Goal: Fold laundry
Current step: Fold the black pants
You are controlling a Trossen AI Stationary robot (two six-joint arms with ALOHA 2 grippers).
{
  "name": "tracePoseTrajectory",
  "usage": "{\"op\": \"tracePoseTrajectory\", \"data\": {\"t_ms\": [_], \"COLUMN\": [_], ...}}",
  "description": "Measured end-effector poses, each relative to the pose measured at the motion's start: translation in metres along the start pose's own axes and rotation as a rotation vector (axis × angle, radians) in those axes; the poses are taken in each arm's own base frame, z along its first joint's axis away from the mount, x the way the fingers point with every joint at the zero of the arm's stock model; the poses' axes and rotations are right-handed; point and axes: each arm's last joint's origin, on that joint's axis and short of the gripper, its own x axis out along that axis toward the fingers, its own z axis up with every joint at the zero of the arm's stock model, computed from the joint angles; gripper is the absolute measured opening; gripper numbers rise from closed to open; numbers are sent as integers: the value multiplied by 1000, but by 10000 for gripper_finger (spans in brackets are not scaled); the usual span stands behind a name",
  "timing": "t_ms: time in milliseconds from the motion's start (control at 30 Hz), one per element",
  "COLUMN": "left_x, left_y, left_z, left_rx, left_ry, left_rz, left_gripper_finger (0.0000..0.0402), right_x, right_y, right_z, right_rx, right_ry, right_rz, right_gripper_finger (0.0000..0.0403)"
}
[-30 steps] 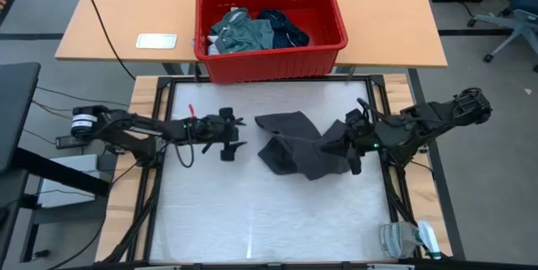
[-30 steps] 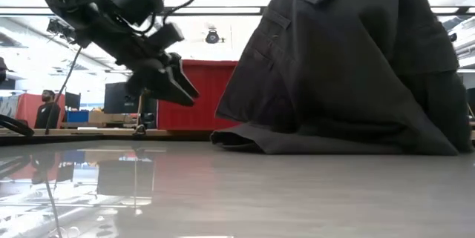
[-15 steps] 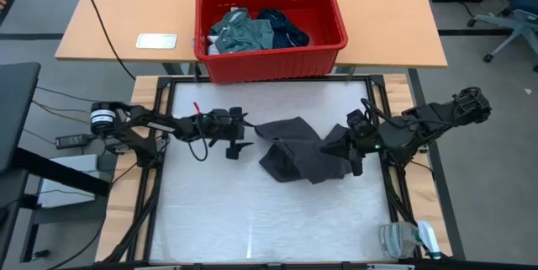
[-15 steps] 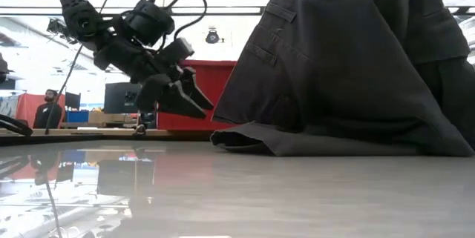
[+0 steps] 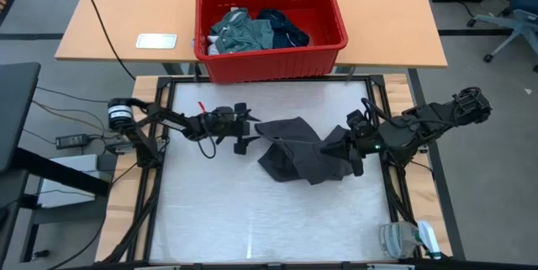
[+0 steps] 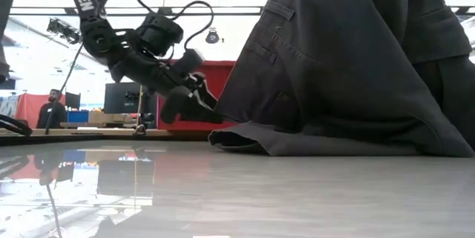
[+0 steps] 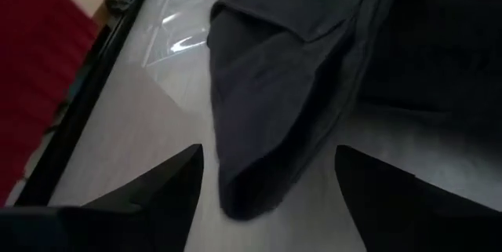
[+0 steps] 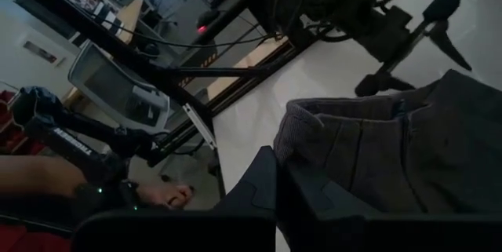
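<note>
A charcoal grey garment point(image 5: 301, 153) hangs from the right gripper onto the pale whitish-grey counter point(image 5: 210, 211), which has a black frame. Behind it, a red plastic basket point(image 5: 271, 55) holds a teal-green piece point(image 5: 239, 33) and a navy piece point(image 5: 283, 28), on a light tan wooden desk point(image 5: 126, 13). Both arms are black, and the left pincer point(image 5: 241, 129) is dark too.

Robotics laboratory in an open-plan workspace. Beyond the left gripper point(image 5: 244, 133), a red basket point(image 5: 271, 60) sits on a plain wooden desk point(image 5: 118, 18). Off to the right gripper's point(image 5: 353, 146) far side stands a wheeled office chair point(image 5: 513, 18) on grey flooring. Behind the arms, monitors point(image 6: 122, 97), ceiling lights and a person point(image 6: 49, 110) appear.
</note>
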Motion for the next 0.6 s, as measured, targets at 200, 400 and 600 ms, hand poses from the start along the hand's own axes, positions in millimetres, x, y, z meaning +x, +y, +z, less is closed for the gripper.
{"op": "tracePoseTrajectory", "data": {"t_ms": [200, 400, 600], "left_x": [14, -5, -61], "left_y": [4, 20, 53], "left_z": [17, 53, 109], "left_rx": [56, 81, 253], "left_ry": [58, 220, 287], "left_rz": [51, -46, -60], "left_gripper_finger": [158, 14, 9], "right_x": [0, -1, -5], "right_y": [0, -10, -28], "right_z": [0, -5, -4], "right_rx": [-2, -45, -123], "right_ry": [1, -5, -120], "right_rz": [-3, -150, -420], "right_gripper_finger": [9, 9, 9]}}
